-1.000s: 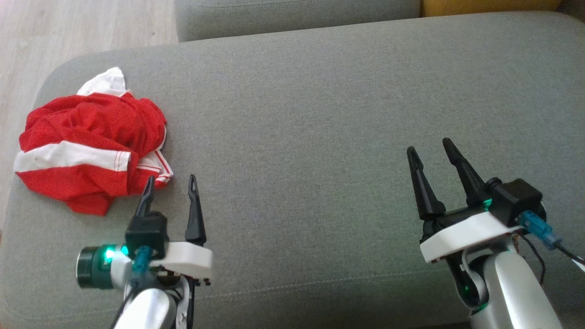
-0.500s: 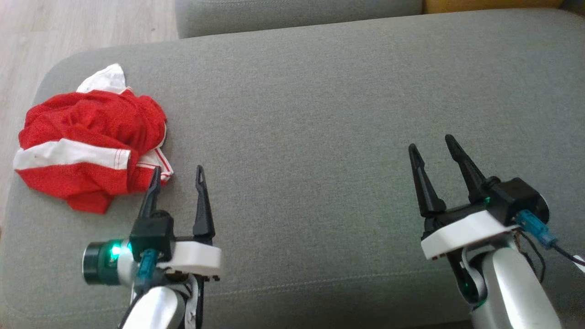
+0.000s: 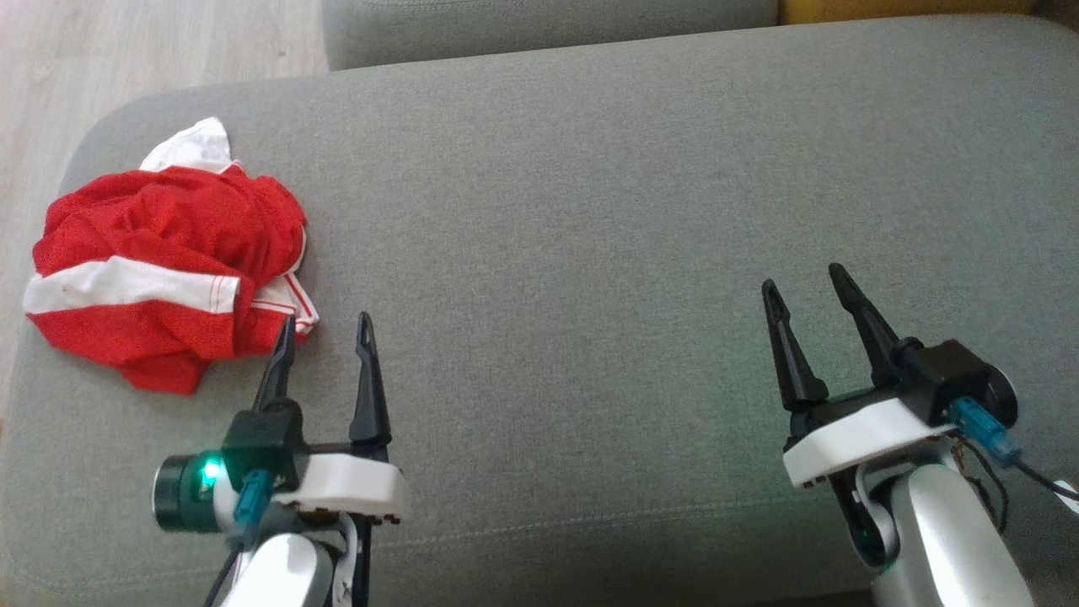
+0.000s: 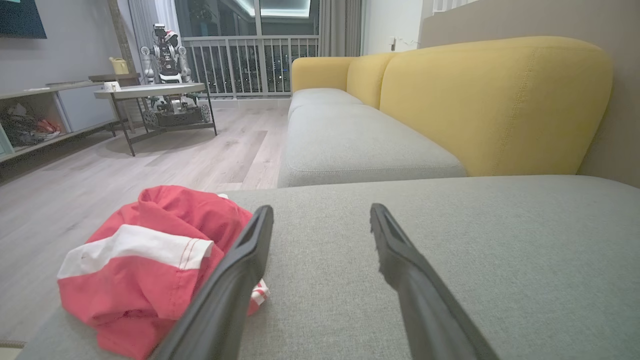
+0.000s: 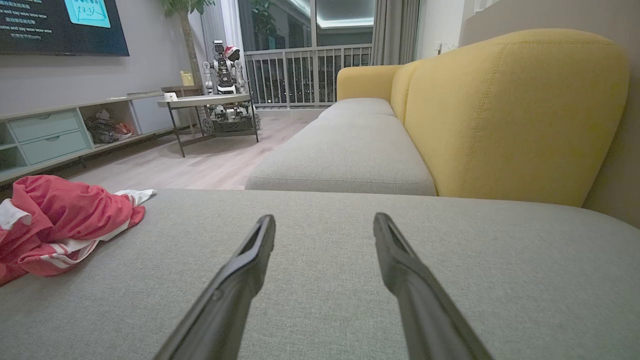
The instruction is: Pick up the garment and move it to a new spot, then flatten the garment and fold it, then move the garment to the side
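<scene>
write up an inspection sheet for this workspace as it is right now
surface: grey sofa cushion, smooth
job's things: red and white garment, crumpled at the cushion's left end, not held
clutter: nothing seen
grippers: left hand open, beside the garment's hem; right hand open over the cushion, far from the garment
cables: blue right wrist plug with a dark wire; blue left wrist plug
surroundings: yellow sofa back, wood floor, low table, another robot

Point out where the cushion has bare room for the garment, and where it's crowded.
Free: the grey cushion from the left gripper across to the right gripper and up to its far edge. Crowded: its left end, where the crumpled red garment lies by the left gripper.
</scene>
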Motion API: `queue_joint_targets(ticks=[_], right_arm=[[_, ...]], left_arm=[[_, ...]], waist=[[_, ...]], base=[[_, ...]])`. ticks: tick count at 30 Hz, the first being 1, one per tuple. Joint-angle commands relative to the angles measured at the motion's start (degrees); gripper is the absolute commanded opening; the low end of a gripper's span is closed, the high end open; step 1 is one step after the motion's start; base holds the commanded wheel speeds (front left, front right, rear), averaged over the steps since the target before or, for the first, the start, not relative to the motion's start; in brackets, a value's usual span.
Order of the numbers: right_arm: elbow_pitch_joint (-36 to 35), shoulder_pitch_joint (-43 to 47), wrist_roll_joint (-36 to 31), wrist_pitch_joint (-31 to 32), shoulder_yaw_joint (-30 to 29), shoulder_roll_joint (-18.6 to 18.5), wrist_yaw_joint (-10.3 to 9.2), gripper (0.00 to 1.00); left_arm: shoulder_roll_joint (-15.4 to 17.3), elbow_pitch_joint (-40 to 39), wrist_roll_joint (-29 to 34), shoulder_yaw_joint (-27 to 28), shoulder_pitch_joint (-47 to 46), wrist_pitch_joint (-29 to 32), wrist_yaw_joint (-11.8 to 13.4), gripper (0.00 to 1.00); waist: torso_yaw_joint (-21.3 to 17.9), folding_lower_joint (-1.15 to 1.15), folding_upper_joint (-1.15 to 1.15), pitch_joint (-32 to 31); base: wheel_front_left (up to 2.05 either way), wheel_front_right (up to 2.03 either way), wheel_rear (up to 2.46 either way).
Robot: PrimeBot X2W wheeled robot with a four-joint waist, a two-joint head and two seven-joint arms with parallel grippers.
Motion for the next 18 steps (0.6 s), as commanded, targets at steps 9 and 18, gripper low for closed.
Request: queue_joint_targets(ticks=[9, 18], right_arm=[[-1.93, -3.31, 3.14, -0.53, 0.73, -0.41, -0.01, 1.0], [-2.94, -2.92, 3.05, -0.54, -0.08, -0.41, -0.01, 1.0]], left_arm=[[-3.22, 2.62, 2.4, 6.88, -1.07, -0.51, -4.74, 1.0], [-4.96, 3.66, 4.23, 9.28, -1.36, -0.51, -7.04, 1.0]], waist=[[0.1, 0.0, 0.0, -0.07], [1.02, 0.0, 0.0, 0.08]], base=[[0.0, 0.0, 0.0], [0.0, 0.0, 0.0]])
